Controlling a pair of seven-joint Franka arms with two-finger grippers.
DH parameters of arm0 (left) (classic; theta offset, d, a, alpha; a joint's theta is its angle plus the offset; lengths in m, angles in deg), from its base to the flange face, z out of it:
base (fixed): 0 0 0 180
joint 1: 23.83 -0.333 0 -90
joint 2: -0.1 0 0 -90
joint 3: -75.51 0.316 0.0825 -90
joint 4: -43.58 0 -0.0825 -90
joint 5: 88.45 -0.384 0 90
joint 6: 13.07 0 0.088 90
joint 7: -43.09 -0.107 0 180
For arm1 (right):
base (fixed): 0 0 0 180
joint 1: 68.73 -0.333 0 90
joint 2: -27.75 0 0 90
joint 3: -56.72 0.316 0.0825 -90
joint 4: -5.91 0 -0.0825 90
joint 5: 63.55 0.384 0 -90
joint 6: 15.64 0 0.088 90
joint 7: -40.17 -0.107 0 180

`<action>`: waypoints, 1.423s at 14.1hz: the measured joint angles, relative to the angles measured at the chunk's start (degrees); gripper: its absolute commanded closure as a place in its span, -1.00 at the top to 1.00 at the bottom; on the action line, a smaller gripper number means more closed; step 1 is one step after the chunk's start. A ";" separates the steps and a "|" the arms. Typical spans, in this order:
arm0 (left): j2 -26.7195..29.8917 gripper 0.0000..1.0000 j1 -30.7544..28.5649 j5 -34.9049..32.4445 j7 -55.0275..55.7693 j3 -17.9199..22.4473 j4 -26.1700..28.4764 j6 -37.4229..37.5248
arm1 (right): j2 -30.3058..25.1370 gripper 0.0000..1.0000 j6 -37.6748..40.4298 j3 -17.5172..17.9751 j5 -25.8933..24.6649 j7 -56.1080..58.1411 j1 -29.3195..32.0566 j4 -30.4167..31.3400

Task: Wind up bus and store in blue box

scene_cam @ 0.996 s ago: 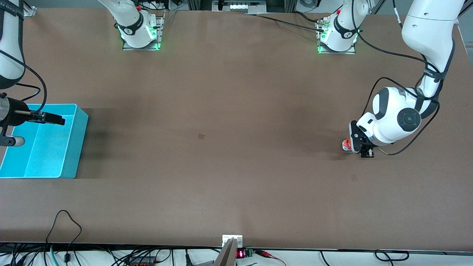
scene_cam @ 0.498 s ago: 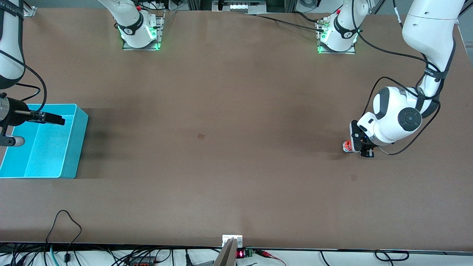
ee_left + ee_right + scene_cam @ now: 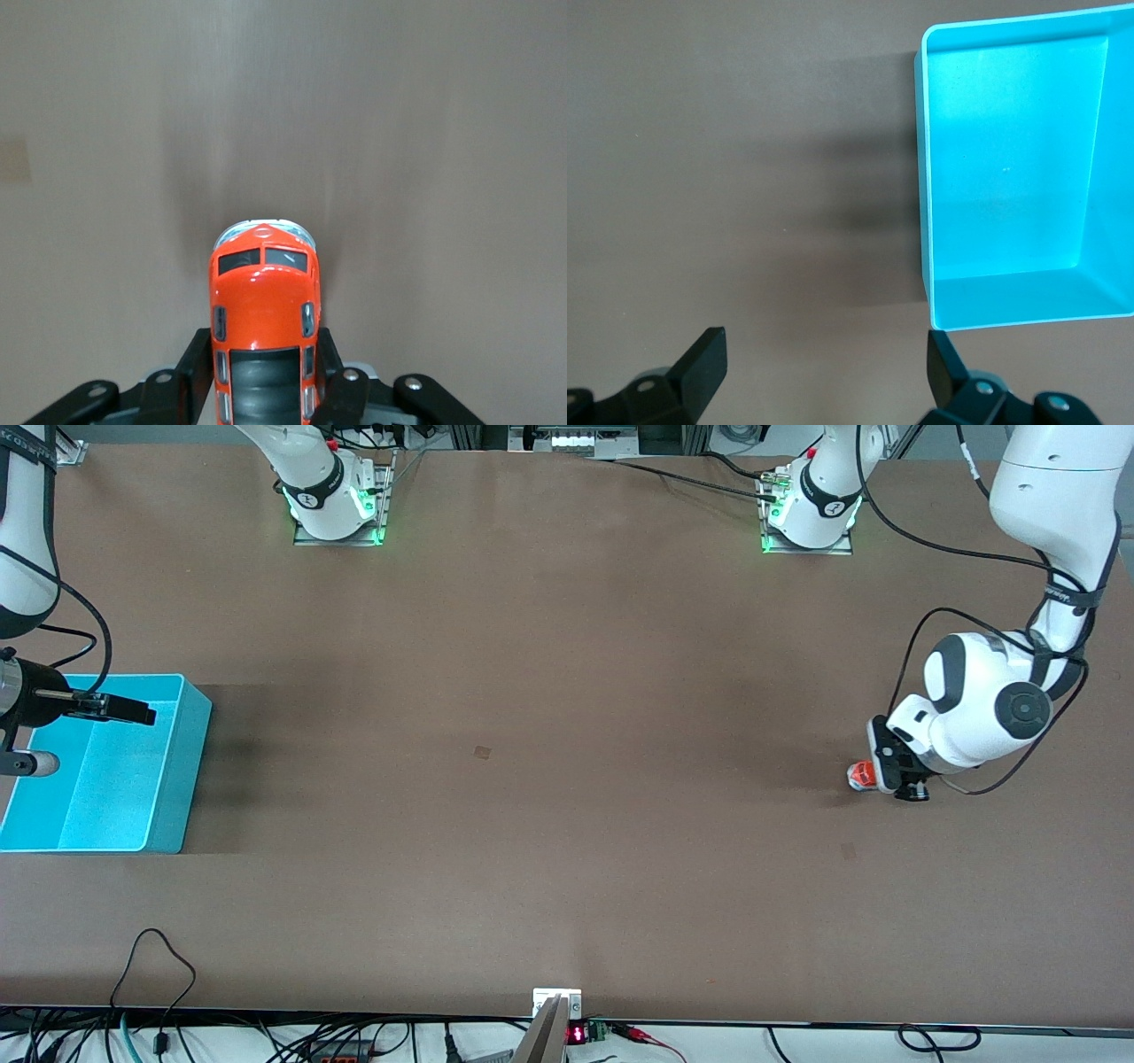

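Left gripper (image 3: pixel 264 390) clamps bus (image 3: pixel 263 305) by its sides, low on table (image 3: pixel 567 691) at left arm's end w/ box (image 3: pixel 168 779) well apart at right arm's end under spread, empty right gripper (image 3: pixel 824 363) — keep wheels pressed & straight for wind-up.

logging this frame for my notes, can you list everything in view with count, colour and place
bus: one, orange-red with dark windows, on the table at the left arm's end, between the left claw's fingers
blue box: one, light blue, open top, nothing seen inside, at the right arm's end of the table
table: one, brown, under everything
left claw: one, black fingers on a white arm, shut on the bus down at the table
right claw: one, black, open, held over the blue box's edge, waiting
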 measured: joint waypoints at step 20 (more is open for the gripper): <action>-2.17 1.00 -8.71 0.00 -9.58 -0.27 -4.23 3.25 | 0.00 1.00 0.00 -0.01 0.00 0.01 0.01 0.00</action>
